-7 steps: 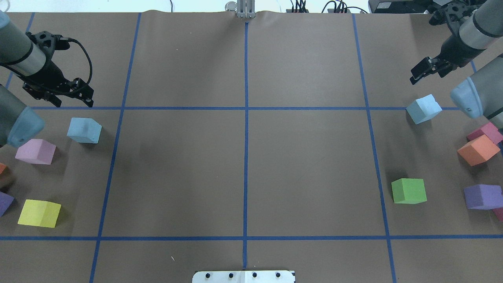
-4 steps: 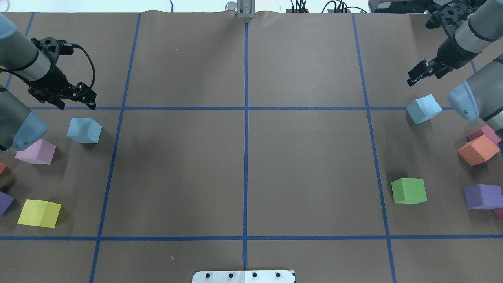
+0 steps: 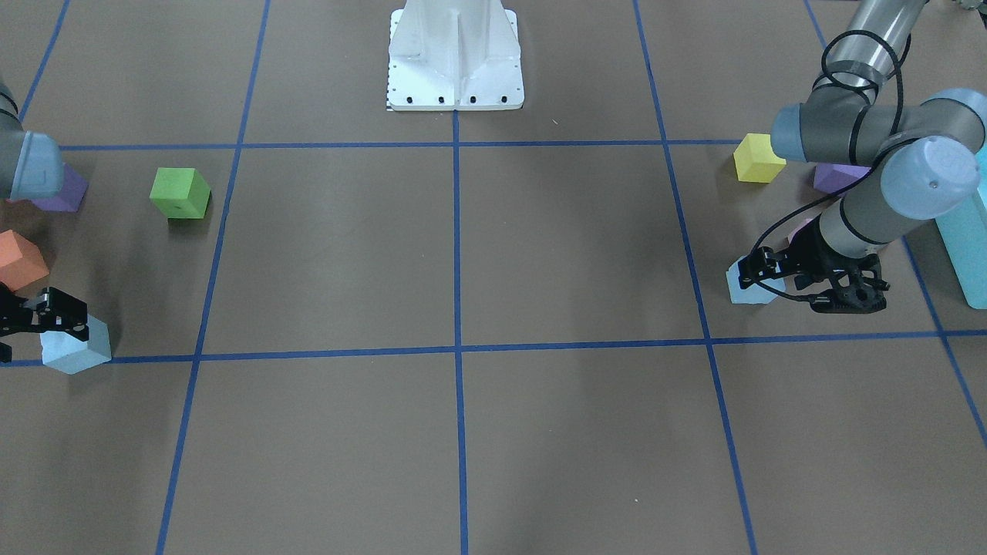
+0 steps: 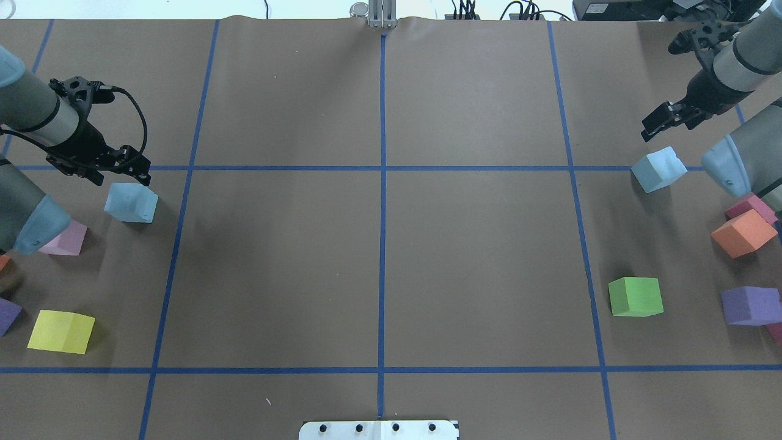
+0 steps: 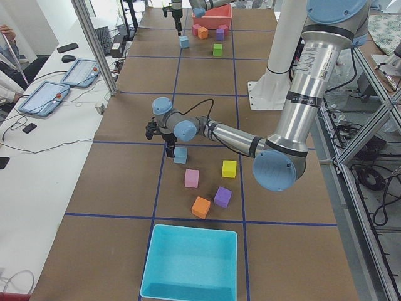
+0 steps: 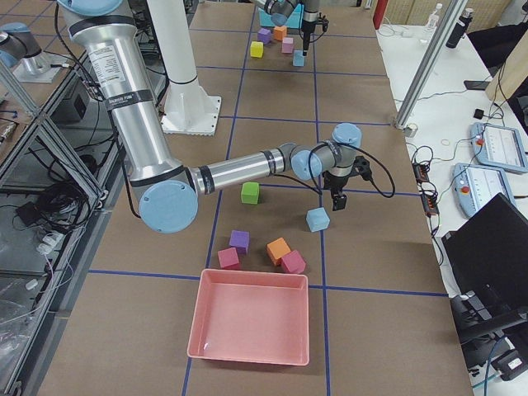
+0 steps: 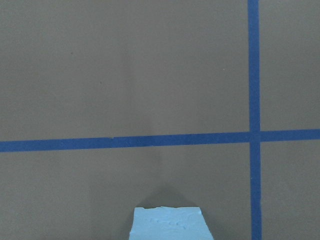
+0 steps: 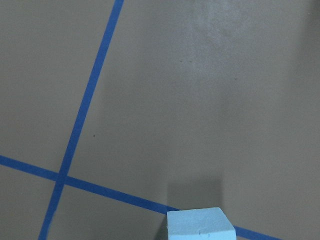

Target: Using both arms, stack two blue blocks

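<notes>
One pale blue block (image 4: 130, 203) lies on the brown table at the left, and it also shows in the front view (image 3: 748, 291). The other blue block (image 4: 658, 169) lies at the right, and it also shows in the front view (image 3: 75, 347). My left gripper (image 4: 119, 175) is open and empty, just beyond and above the left block. My right gripper (image 4: 663, 122) is open and empty, above and beyond the right block. Each wrist view shows only its block's top at the bottom edge, the left wrist (image 7: 170, 223) and the right wrist (image 8: 200, 225). No fingers show there.
A pink cube (image 4: 64, 239), a yellow cube (image 4: 61, 331) and a purple cube (image 4: 7, 315) lie near the left block. Green (image 4: 635, 297), orange (image 4: 743, 233) and purple (image 4: 750, 305) cubes lie at the right. A turquoise box (image 5: 190, 263) and a pink tray (image 6: 250, 326) stand at the table's ends.
My left gripper has moved toward the robot's side, closer to the left blue block. My right gripper has shifted only slightly. Neither block has moved.
</notes>
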Motion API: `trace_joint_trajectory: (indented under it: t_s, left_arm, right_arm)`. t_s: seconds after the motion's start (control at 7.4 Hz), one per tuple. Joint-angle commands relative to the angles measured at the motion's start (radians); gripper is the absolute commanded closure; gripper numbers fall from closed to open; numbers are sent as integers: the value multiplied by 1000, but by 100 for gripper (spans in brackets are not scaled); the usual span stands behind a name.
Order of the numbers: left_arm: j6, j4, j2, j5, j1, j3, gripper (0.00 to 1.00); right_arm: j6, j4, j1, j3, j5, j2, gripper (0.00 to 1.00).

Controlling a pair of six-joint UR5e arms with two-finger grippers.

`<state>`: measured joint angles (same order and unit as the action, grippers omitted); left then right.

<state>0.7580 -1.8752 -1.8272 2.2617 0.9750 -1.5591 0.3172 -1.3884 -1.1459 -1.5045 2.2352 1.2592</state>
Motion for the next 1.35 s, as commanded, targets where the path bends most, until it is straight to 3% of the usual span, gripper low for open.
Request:
trace_joint_trajectory:
  t_s: [0.0, 0.68, 0.81, 0.95, 1.22]
  left_arm:
    - [47, -32, 9, -1, -27, 1, 1]
    - [49, -33, 12, -39, -62, 11, 2]
    - [50, -33, 12, -39, -64, 13, 8]
    - [50, -33, 12, -39, -64, 14, 28]
    - [52, -33, 12, -39, -64, 13, 34]
  right_arm:
    - [3, 0, 2, 1, -15, 5, 0]
    - [10, 20, 23, 26, -29, 16, 0]
    - [10, 34, 25, 38, -31, 16, 1]
    - [10, 40, 26, 49, -31, 16, 2]
    - [16, 107, 40, 101, -34, 16, 4]
